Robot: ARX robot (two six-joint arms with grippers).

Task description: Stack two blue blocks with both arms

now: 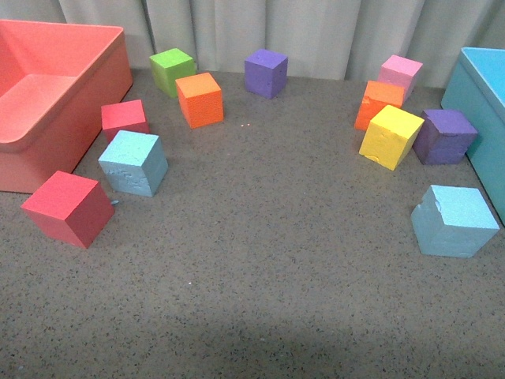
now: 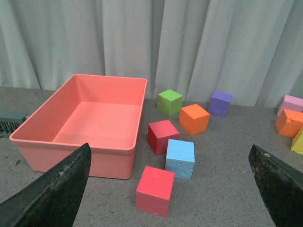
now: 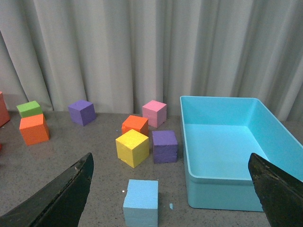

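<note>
**Spotter:** What have you got in the hands?

**Operator:** Nothing in either. My left gripper (image 2: 169, 147) has its jaws spread wide, and so does my right gripper (image 3: 170, 156). Both hang above the grey speckled tabletop (image 1: 268, 260) with only air between the fingers.

**Spotter:** And the blocks?

**Operator:** One chipped sky-blue foam cube (image 2: 180, 158) sits ahead of my left hand, roughly on its centre line. A bright red foam cube (image 2: 155, 190) lies nearer the hand, and a darker red foam cube (image 2: 162, 136) sits just beyond. Both are close beside the blue one. The other sky-blue foam cube (image 3: 141, 202) is the nearest thing ahead of my right hand. It stands clear, with the large teal plastic bin (image 3: 222, 194) on the side away from my other arm. The two blue cubes are well apart, so nothing is stacked yet.

**Spotter:** How will you go in?

**Operator:** I judge the reach comes first. On the left I'd come straight down from above and put the fingers on the two faces that don't look at the red cubes, so I nudge neither. The foam looks soft and crumbly, so I'd close only until it holds. On the right there's room all round, so a plain descent should do. Then I'd carry one cube over the other, square the edges, and set it down flat before letting go.
</note>
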